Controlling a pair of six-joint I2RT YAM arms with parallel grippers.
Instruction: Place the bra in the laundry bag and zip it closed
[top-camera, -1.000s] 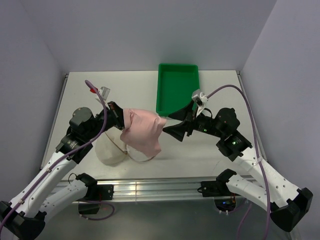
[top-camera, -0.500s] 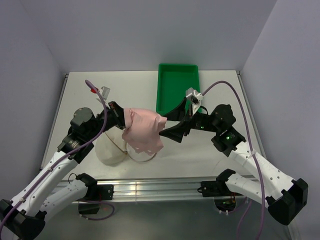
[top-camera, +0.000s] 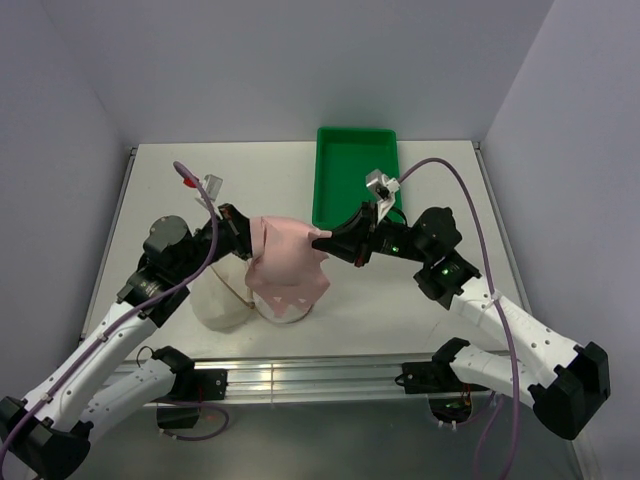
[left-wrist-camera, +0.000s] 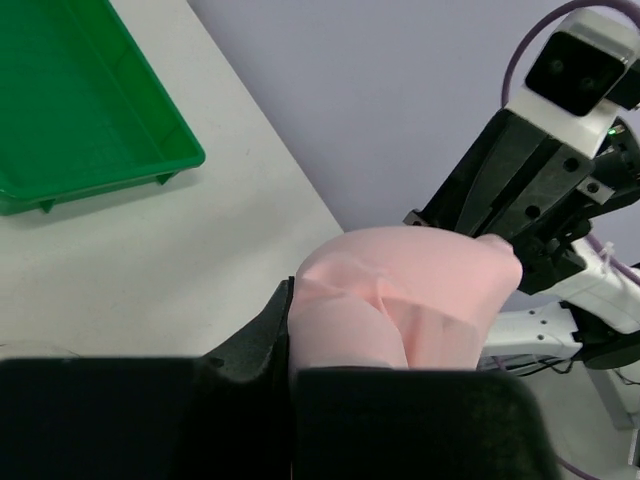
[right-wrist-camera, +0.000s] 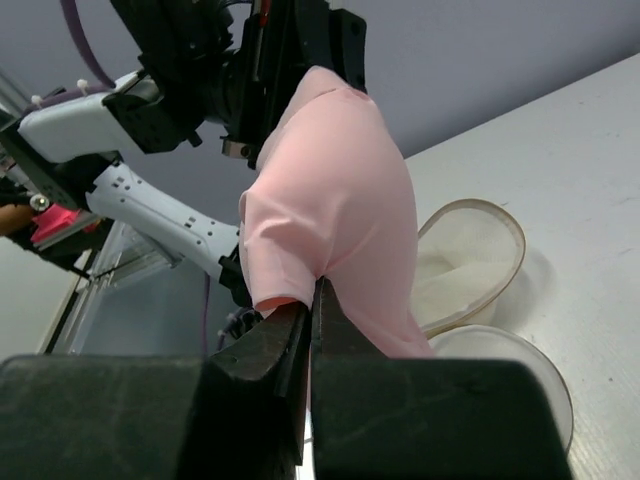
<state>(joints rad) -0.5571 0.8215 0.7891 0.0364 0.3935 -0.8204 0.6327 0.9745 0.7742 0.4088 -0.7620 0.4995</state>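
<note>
Right wrist: the right pincer (right-wrist-camera: 309, 300) is clamped on the bra (right-wrist-camera: 340, 190) at its lower edge. The left pincer (left-wrist-camera: 292, 332) is clamped on the far end, so the fabric hangs spread between them. The laundry bag (right-wrist-camera: 470, 250) gapes just below, probably to receive it.

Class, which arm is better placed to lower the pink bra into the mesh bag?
Probably the right gripper: its jaws pinch the soft pale pink bra just above the open mouth of the cream-white mesh laundry bag.
</note>
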